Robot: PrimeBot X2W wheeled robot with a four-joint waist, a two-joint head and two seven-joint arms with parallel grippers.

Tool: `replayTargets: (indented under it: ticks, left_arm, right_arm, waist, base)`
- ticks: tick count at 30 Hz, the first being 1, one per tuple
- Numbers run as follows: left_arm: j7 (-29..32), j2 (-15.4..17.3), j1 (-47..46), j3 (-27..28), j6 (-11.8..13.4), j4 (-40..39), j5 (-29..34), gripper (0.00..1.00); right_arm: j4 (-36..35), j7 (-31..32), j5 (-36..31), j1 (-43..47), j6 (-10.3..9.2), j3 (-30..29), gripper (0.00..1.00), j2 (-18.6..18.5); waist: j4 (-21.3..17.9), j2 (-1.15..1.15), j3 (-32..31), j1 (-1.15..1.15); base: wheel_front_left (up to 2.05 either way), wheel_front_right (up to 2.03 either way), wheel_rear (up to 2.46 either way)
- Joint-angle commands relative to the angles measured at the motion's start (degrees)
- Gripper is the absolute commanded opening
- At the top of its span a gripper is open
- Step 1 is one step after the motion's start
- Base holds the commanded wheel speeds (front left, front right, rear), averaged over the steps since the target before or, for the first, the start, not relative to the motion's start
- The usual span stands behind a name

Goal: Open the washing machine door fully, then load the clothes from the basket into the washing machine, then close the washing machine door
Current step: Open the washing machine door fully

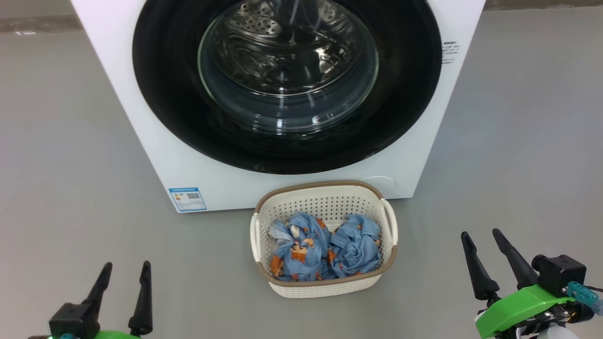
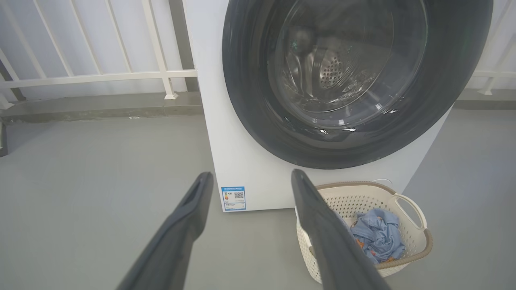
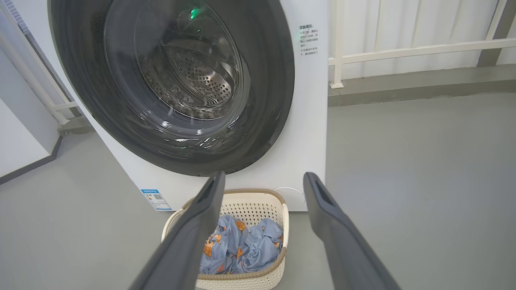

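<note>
– Washing machine door (image 1: 287, 143), where is it?
– Slightly ajar on the washing machine (image 1: 165, 157), glass facing me. I see the basket (image 1: 325, 207) on the floor (image 1: 70, 188) just before it, long side across, two bundles of clothes (image 1: 325, 252) side by side inside.
– Grippers?
– Left gripper (image 1: 127, 266) and right gripper (image 1: 479, 233) hang low, fingers apart, holding nothing.

A smooth grey floor (image 1: 70, 141) is recorded throughout, softly and evenly lit. In the left wrist view, a white barred railing (image 2: 100, 75) is noted at ten o'clock, set on a grey concrete kerb (image 2: 100, 106). In the right wrist view, a white wall (image 3: 20, 137) with dark skirting (image 3: 28, 166) is noted at nine o'clock.
</note>
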Motion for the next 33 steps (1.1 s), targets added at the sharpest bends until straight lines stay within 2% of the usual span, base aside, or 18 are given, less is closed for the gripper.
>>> replayTargets:
  ticks: [1, 23, 33]
  left_arm:
    - [-0.8, 0.8, -2.6, 2.1, -0.1, -1.1, 0.5, 1.0]
    - [-0.8, 0.4, -3.4, 2.9, -0.1, -2.3, -1.8, 1.0]
    - [-0.8, 0.6, -3.3, 2.6, -0.1, -2.4, -1.9, 1.0]
  right_arm:
    - [-1.5, -0.7, -0.4, -0.7, 0.09, 0.9, 1.0, -0.7]
    - [-1.9, -0.7, -0.4, -1.2, 0.09, 0.4, 1.0, -0.2]
    - [-1.8, -0.7, -0.1, -1.3, 0.09, 0.1, 1.0, -0.1]
  waist:
    - [0.0, 0.0, 0.0, 0.0]
    - [-0.2, 0.0, 1.3, 0.0]
    - [-0.4, 0.0, 1.5, 0.0]
  base:
    - [0.98, 0.98, -1.96]
    - [1.2, 1.2, -2.4]
    - [0.53, 0.53, -1.06]
